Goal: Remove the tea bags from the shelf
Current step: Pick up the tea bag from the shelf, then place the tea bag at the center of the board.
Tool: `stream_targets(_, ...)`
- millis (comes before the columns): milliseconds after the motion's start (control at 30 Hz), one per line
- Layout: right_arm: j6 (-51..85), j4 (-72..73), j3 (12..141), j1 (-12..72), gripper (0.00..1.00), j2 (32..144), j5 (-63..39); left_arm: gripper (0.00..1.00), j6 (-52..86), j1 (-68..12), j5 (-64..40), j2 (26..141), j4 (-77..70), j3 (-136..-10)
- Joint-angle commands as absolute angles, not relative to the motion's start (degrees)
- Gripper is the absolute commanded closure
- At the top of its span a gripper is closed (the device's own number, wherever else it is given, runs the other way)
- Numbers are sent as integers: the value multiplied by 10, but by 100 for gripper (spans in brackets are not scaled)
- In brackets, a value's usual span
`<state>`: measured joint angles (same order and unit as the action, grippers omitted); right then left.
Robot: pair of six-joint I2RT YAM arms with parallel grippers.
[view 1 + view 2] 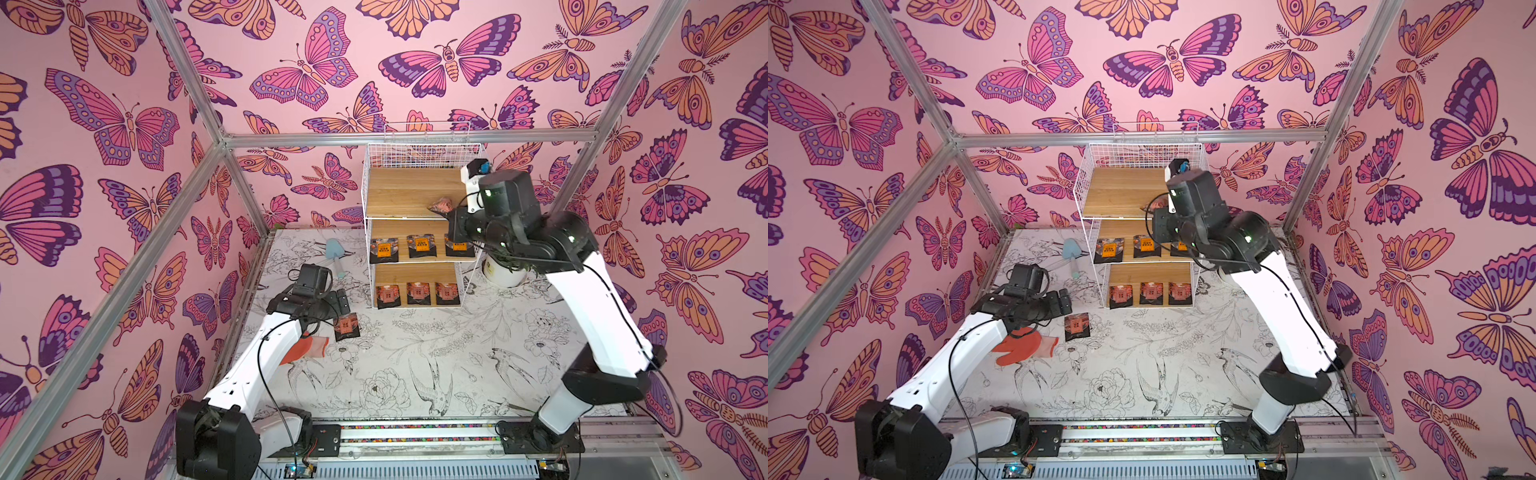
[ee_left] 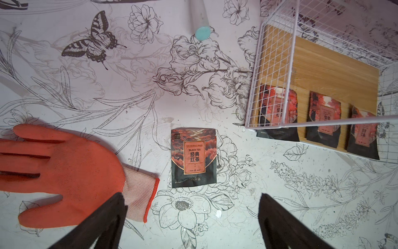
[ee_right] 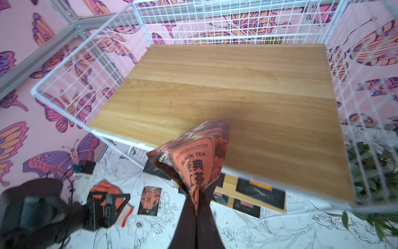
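Pinching the creased tea bag point(image 1: 442, 206) by the middle of its bottom edge, its only purchase I reckon, my right gripper point(image 3: 197, 194) holds it at the shelf point(image 1: 399, 191) top board's front edge, centre-right in a top view; my left gripper point(image 2: 191, 195) gapes empty.

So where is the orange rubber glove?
In both top views the orange rubber glove lies flat on the flower-print table, on the robot's left side, beside the lone black-and-red square tea bag.

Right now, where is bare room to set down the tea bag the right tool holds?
Bare: the table between the shelf front, the loose tea bag and the right arm's base. Crowded: around the glove by the left tool; both lower boards hold three sachets each.
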<state>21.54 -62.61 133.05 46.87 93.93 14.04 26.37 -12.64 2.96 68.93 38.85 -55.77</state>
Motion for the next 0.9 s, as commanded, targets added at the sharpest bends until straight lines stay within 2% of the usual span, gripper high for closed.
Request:
stream_targets(0, 209, -598, 1267, 480, 100, 847, 151, 2, 261, -121, 21, 676, 399, -539)
stream_targets(233, 235, -584, 1069, 539, 100, 679, 242, 2, 261, -122, -2, 658, 406, -536)
stream_targets(467, 318, -590, 832, 540, 100, 569, 337, 3, 268, -122, -5, 634, 416, -527)
stream_targets(633, 372, -587, 711, 533, 100, 524, 400, 3, 267, -122, -1, 635, 426, -526)
stream_targets(733, 392, -568, 641, 490, 100, 507, 366, 3, 267, -121, -1, 637, 426, -528)
stream_targets(867, 389, -507, 542, 346, 100, 505, 206, 3, 268, -123, -5, 645, 427, -529)
